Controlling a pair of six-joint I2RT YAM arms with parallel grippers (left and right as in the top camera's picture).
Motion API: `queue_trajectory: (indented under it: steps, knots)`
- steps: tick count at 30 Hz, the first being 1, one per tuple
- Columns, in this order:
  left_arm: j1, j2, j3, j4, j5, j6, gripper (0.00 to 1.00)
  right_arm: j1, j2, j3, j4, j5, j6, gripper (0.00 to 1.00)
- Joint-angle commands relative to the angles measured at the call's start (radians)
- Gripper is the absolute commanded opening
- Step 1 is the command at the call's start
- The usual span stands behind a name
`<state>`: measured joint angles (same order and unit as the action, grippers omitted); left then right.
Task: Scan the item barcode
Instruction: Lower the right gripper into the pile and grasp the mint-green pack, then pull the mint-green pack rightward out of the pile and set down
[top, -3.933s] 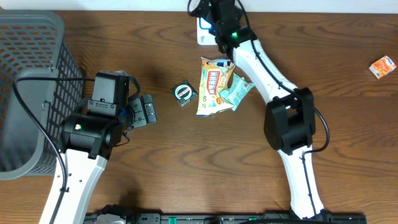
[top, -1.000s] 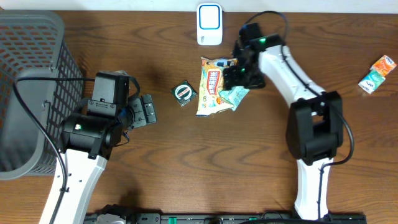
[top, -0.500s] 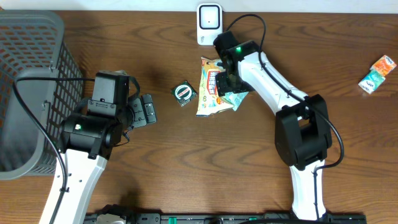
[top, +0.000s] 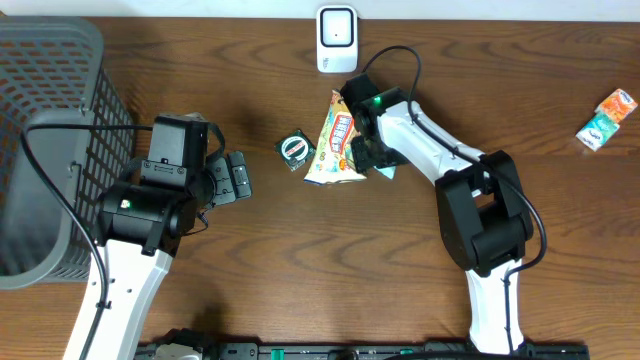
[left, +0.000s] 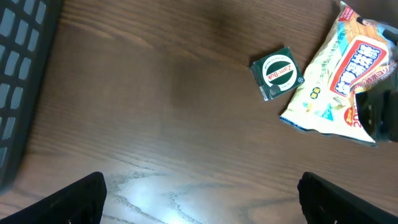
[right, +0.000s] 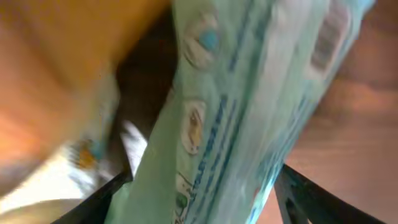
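Note:
A white scanner (top: 337, 38) stands at the table's back edge. Below it lies a yellow snack bag (top: 333, 140), also in the left wrist view (left: 336, 81). My right gripper (top: 365, 140) is down on the bag's right side, over a green packet (top: 386, 171) that is mostly hidden from above. The right wrist view is blurred. There the green packet (right: 249, 106) fills the gap between the two fingers of the right gripper (right: 204, 177); the jaws stand apart, and I cannot tell whether they touch it. My left gripper (top: 235, 177) (left: 202, 193) hangs open over bare wood.
A small dark green packet with a round logo (top: 295, 150) (left: 277, 71) lies left of the snack bag. A grey mesh basket (top: 50, 120) fills the left side. An orange packet (top: 615, 103) and a green one (top: 595, 130) lie at the far right.
My right gripper has moved left and down onto the pile, its jaws now parted round the green packet. The snack bag has shifted left and turned. The left arm has not moved.

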<state>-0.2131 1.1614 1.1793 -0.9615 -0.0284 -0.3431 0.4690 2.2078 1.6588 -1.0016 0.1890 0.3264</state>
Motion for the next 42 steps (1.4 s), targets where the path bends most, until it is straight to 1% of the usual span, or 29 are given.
queue_trajectory:
  steps: [1, 3, 8, 12, 15, 17, 20, 28, 35, 37, 40, 42]
  knots:
    - [0.002, 0.002, 0.009, 0.0, 0.002, -0.009, 0.97, 0.002, -0.023, -0.008, -0.036, 0.085, 0.01, 0.65]
    - [0.002, 0.002, 0.009, 0.0, 0.002, -0.009, 0.98, 0.002, -0.032, 0.004, -0.058, 0.109, 0.01, 0.64]
    - [0.002, 0.002, 0.009, 0.0, 0.002, -0.009, 0.98, 0.003, -0.07, 0.041, -0.08, 0.117, 0.009, 0.56]
    - [0.002, 0.002, 0.009, 0.0, 0.002, -0.009, 0.98, 0.004, -0.082, 0.046, -0.059, 0.116, -0.004, 0.55]
    - [0.002, 0.002, 0.009, 0.0, 0.002, -0.009, 0.98, 0.004, -0.082, 0.046, -0.042, 0.115, -0.01, 0.58]
    - [0.002, 0.002, 0.009, 0.0, 0.002, -0.009, 0.98, 0.004, -0.082, 0.046, -0.029, 0.116, -0.009, 0.71]
    - [0.002, 0.002, 0.009, 0.0, 0.002, -0.009, 0.98, 0.004, -0.081, 0.046, 0.005, 0.116, -0.009, 0.71]
    - [0.002, 0.002, 0.009, 0.0, 0.002, -0.009, 0.98, 0.004, -0.078, 0.021, 0.077, 0.117, -0.009, 0.61]
    - [0.002, 0.002, 0.009, 0.0, 0.002, -0.009, 0.98, 0.004, -0.078, -0.072, 0.135, 0.116, -0.008, 0.59]
    - [0.002, 0.002, 0.009, 0.0, 0.002, -0.009, 0.98, 0.005, -0.078, -0.103, 0.138, 0.107, -0.009, 0.56]
    - [0.002, 0.002, 0.009, 0.0, 0.002, -0.009, 0.98, 0.013, -0.078, -0.112, 0.126, 0.074, -0.01, 0.48]
    - [0.002, 0.002, 0.009, 0.0, 0.002, -0.009, 0.98, 0.024, -0.078, -0.112, 0.117, 0.063, -0.01, 0.45]
